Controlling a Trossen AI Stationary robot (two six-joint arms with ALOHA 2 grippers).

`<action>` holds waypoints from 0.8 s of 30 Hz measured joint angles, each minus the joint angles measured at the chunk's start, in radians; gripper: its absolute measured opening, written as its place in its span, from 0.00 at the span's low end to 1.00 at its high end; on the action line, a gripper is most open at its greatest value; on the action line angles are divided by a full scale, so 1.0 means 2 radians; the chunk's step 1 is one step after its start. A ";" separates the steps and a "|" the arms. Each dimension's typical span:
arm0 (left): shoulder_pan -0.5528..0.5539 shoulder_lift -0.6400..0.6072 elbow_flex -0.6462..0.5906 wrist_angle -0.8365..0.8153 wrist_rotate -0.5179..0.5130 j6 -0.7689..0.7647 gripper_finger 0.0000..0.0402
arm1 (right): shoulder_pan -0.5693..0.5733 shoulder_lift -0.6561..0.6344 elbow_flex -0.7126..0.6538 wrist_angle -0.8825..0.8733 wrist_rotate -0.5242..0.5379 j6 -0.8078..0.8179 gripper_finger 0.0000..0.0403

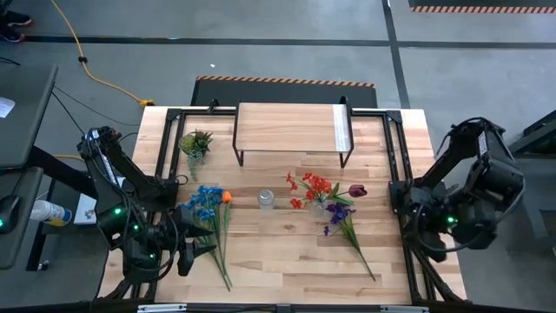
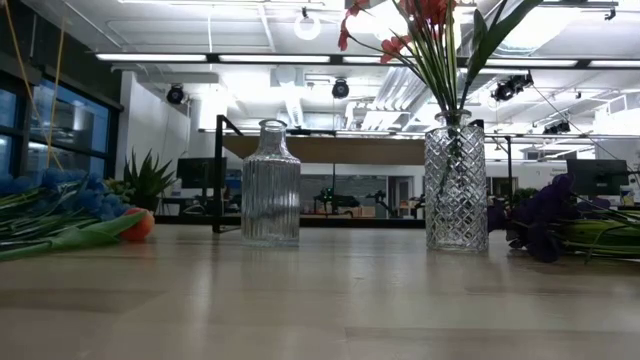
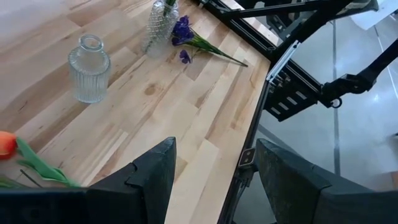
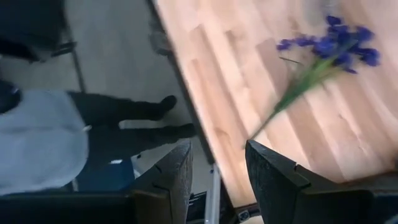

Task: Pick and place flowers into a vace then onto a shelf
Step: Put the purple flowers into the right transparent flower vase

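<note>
A blue bunch with one orange bloom (image 1: pixel 209 204) lies flat on the table's left part, stems toward the near edge. An empty ribbed glass vase (image 1: pixel 266 199) stands mid-table. To its right a diamond-cut vase (image 2: pixel 456 185) holds red flowers (image 1: pixel 310 188) by their stems. Purple flowers (image 1: pixel 343 213) lie on the table beside it. The shelf (image 1: pixel 293 129) stands on its black legs at the far side. My left gripper (image 3: pixel 214 146) hovers open over the near left corner, close to the blue bunch's stems. My right gripper (image 4: pixel 219 149) hangs open above the table's right edge.
A small spiky potted plant (image 1: pixel 195 143) stands left of the shelf. Black frame rails (image 1: pixel 395 156) run along the table's sides. A person (image 4: pixel 43 143) stands on the floor beyond the table's edge in the right wrist view. Bare wood lies between the vases and the near edge.
</note>
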 joint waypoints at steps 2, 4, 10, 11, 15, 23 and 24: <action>0.000 0.000 0.000 -0.001 0.000 0.000 0.63 | -0.008 0.008 0.000 -0.025 -0.015 0.022 0.35; 0.000 0.000 0.000 -0.001 0.000 0.000 0.63 | -0.016 0.018 -0.003 -0.035 -0.041 0.036 0.35; 0.000 0.000 0.000 -0.007 -0.002 0.000 0.63 | -0.024 0.034 -0.055 -0.026 -0.079 0.038 0.35; 0.000 0.000 0.000 -0.008 -0.002 0.000 0.63 | -0.024 0.035 -0.067 -0.024 -0.085 0.041 0.35; 0.000 0.000 0.000 -0.012 -0.002 0.000 0.63 | -0.023 0.034 -0.123 0.017 -0.107 0.064 0.35; 0.000 0.000 0.000 -0.016 0.000 0.000 0.63 | -0.023 0.034 -0.231 0.136 -0.113 0.080 0.35; 0.000 0.000 0.000 -0.016 0.000 0.000 0.63 | -0.023 0.034 -0.243 0.144 -0.113 0.083 0.35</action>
